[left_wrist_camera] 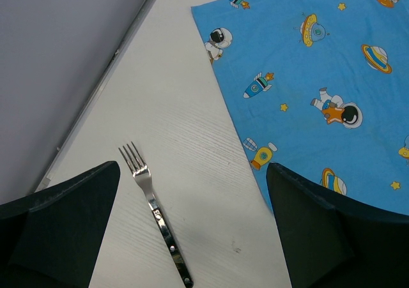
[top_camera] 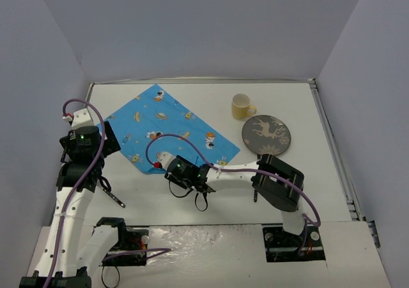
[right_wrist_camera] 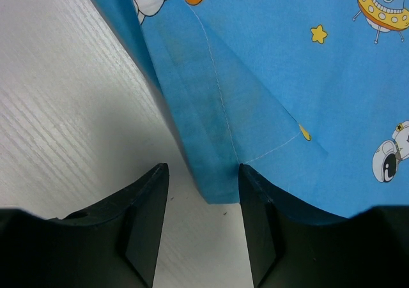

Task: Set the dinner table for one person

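The dinner table (top_camera: 307, 109), white and flat, carries every piece of the setting, but by my judgement none is yet in its final place. The blue cartoon-printed cloth (top_camera: 169, 125) lies left of centre on the table, turned corner-on to the arms rather than square. Its near corner is raised in a soft fold. The right gripper (right_wrist_camera: 203, 192) reaches low across to that corner, jaws partly apart and standing astride the fold. Bare table shows between one finger and the fabric, so nothing looks pinched. The left gripper (left_wrist_camera: 192, 192) hovers over the table to the left of the cloth, jaws wide apart and holding nothing. The dark round plate with a pale deer motif (top_camera: 266, 135) sits just beside the cloth's right corner. The yellow mug (top_camera: 241, 106) stands just beyond the plate, apart from it. The fork (left_wrist_camera: 156, 214) lies flat on bare table beneath the left gripper, tines pointing away from the arms, beside the cloth's left edge but clear of it. The step in hand appears to be laying the cloth as a placemat. The next move likely calls for the right jaws to close on the folded corner and draw the cloth square and flat. After that, the left gripper would need to descend squarely over the thin fork handle to lift it.
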Robot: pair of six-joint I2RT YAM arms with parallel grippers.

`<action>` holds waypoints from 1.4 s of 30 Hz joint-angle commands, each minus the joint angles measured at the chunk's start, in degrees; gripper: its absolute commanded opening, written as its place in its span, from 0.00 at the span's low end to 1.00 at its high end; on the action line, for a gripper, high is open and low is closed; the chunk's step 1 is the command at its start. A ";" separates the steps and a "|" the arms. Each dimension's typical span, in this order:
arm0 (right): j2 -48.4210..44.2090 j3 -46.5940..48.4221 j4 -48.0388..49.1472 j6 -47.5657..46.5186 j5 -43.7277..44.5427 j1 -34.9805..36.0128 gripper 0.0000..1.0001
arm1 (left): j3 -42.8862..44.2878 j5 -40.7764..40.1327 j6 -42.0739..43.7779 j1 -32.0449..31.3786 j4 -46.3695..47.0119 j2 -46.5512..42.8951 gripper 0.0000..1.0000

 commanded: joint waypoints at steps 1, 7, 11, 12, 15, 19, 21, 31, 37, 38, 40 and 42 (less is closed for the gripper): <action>0.47 2.70 1.98 -1.03 2.26 -0.08 0.40 | 0.69 0.06 0.78 0.33 3.58 0.39 0.97; 1.25 2.76 2.01 -1.20 2.84 -0.11 0.34 | 0.69 0.15 0.79 0.27 3.64 0.45 0.97; 1.25 2.61 2.07 -1.12 3.23 -0.17 0.29 | 0.69 0.16 0.87 0.33 3.67 0.39 0.97; 1.22 2.57 2.11 -1.12 3.23 -0.17 0.28 | 0.65 0.19 0.87 0.33 3.67 0.35 0.97; 1.04 2.52 2.28 -1.28 3.53 -0.17 0.22 | 0.60 0.31 0.87 0.33 3.75 0.30 0.97; 0.59 2.61 2.32 -1.74 3.93 -0.17 0.10 | 0.60 0.41 0.96 0.32 3.76 0.30 0.97; 0.10 2.57 2.24 -1.93 3.89 -0.13 0.05 | 0.60 0.38 0.96 0.24 3.76 0.30 0.97; -3.81 4.07 -1.05 -1.54 3.26 0.93 0.00 | 0.51 0.33 0.98 0.33 3.84 0.23 0.97; -7.19 7.45 -8.68 2.63 -1.52 3.27 0.00 | 0.60 0.39 0.98 0.33 3.84 0.47 0.97; -7.41 7.82 -10.04 3.75 -3.13 3.68 0.00 | 0.60 0.43 0.96 0.33 3.86 0.49 0.97; -7.59 8.53 -13.00 6.01 -6.57 4.51 0.00 | 0.60 0.49 0.96 0.33 3.92 0.55 0.97; -7.42 9.01 -15.20 8.86 -10.23 5.12 0.00 | 0.60 0.68 1.05 0.35 3.91 0.71 0.97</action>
